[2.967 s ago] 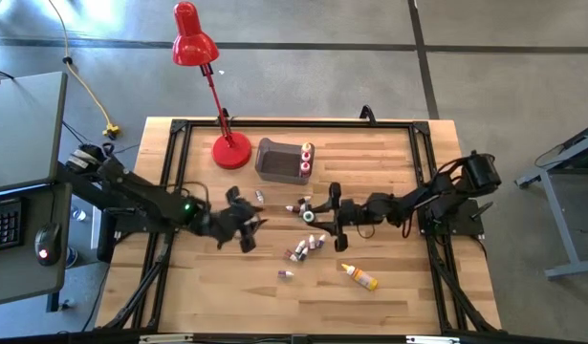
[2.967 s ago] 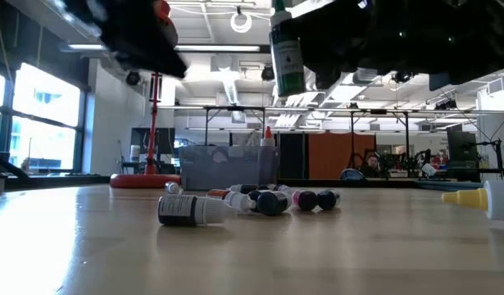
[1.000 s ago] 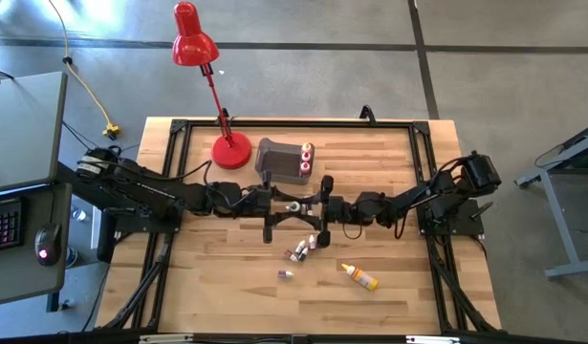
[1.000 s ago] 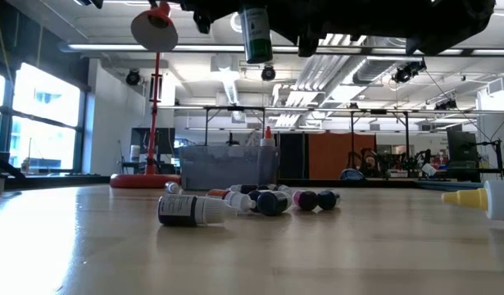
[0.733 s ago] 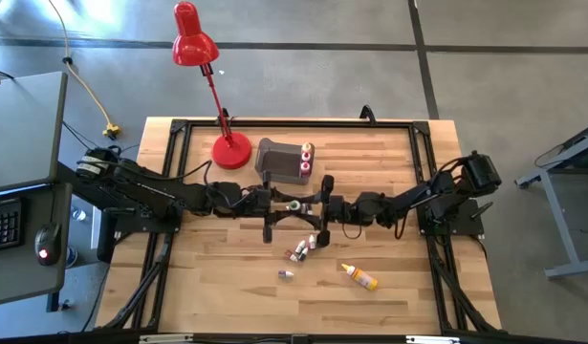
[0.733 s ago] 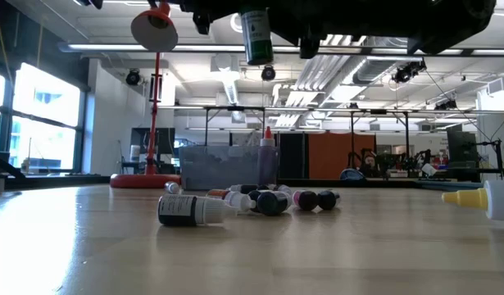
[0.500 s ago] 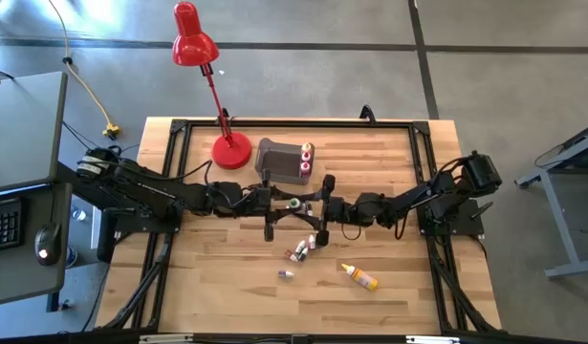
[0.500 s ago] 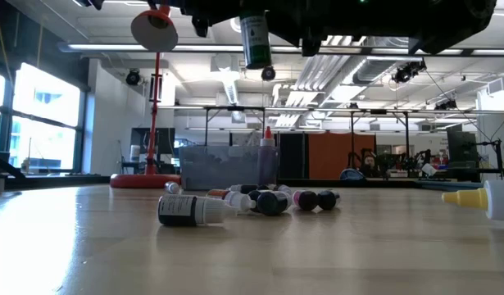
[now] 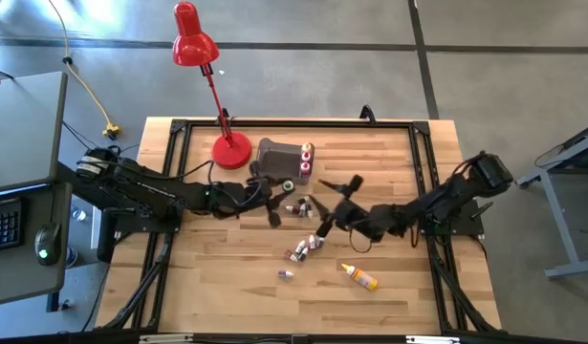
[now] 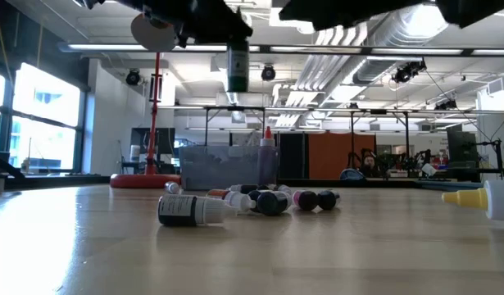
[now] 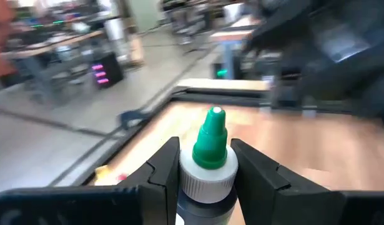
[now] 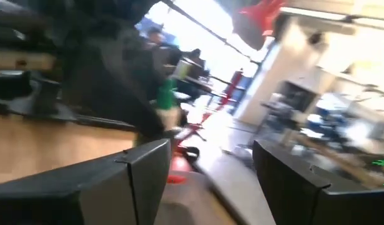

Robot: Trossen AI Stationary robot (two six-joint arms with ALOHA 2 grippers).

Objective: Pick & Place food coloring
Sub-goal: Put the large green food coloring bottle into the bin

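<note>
A dark food coloring bottle with a green cap (image 9: 287, 185) hangs in the air near the grey bin (image 9: 272, 161), and my left gripper (image 9: 280, 191) is shut on it. The low view shows the same bottle (image 10: 237, 67) high above the table. My right gripper (image 9: 335, 199) stands open and holds nothing, to the bottle's right. Several more food coloring bottles (image 9: 303, 208) lie on their sides mid-table, also seen in the low view (image 10: 272, 199). Two red-capped bottles (image 9: 306, 153) stand inside the bin. My left gripper pinches the bottle between its two fingers (image 11: 163, 178), at the white collar (image 11: 207, 182) just under the green cap. The fingers come in about level from the table's left. The bottle stands upright, cap up, its body hanging below the fingers, clear of the table.
A red desk lamp stands with its base (image 9: 231, 151) left of the bin. A yellow bottle (image 9: 360, 277) lies toward the near right, and small bottles (image 9: 295, 253) lie near mid-table. Black frame rails run along the table edges (image 9: 179, 172).
My right gripper has opened and let go of the green-capped bottle, then rolled. My left gripper has taken the bottle and swung it toward the far edge, nearer the bin.
</note>
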